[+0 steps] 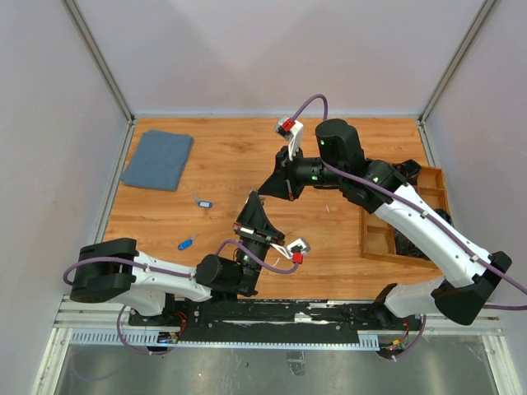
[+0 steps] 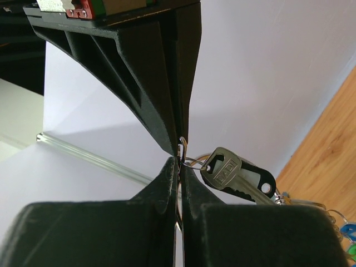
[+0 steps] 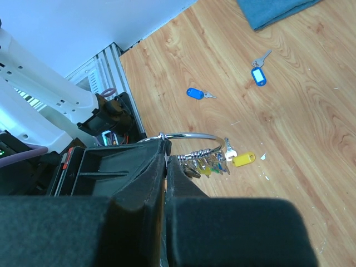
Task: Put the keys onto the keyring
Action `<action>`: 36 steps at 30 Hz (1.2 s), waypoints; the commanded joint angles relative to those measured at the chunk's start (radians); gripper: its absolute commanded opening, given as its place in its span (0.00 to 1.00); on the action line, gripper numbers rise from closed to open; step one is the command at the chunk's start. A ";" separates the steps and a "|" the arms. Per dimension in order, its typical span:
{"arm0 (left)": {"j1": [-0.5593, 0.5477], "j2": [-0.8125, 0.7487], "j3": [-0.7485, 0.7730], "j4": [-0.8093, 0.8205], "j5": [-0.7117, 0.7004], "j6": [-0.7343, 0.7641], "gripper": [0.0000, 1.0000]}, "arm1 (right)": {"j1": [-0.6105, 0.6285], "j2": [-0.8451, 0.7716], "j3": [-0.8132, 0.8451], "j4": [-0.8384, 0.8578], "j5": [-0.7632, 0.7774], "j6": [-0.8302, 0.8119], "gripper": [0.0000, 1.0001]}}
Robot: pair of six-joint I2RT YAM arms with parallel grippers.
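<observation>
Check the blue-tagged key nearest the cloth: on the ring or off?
Off. The blue-tagged key lies loose on the table, apart from the keyring, which the right gripper holds.

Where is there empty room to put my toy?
The wooden table is bare between the folded blue cloth and the right gripper, and at the left edge, on the cloth's near side. It's crowded mid-table, where the left gripper meets the right, and by the wooden tray.
</observation>
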 commanded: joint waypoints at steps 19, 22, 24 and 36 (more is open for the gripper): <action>-0.062 -0.085 -0.012 0.162 -0.034 -0.128 0.62 | -0.017 -0.077 0.035 -0.009 0.169 -0.051 0.01; -0.084 -0.147 -0.008 0.147 -0.066 -0.203 0.76 | -0.017 -0.103 0.021 -0.011 0.243 -0.090 0.00; -0.094 -0.212 0.004 0.078 -0.092 -0.303 0.88 | -0.018 -0.121 0.005 -0.009 0.283 -0.112 0.01; 0.111 -0.657 0.176 -1.151 0.176 -1.406 1.00 | -0.018 -0.250 -0.126 0.032 0.395 -0.230 0.01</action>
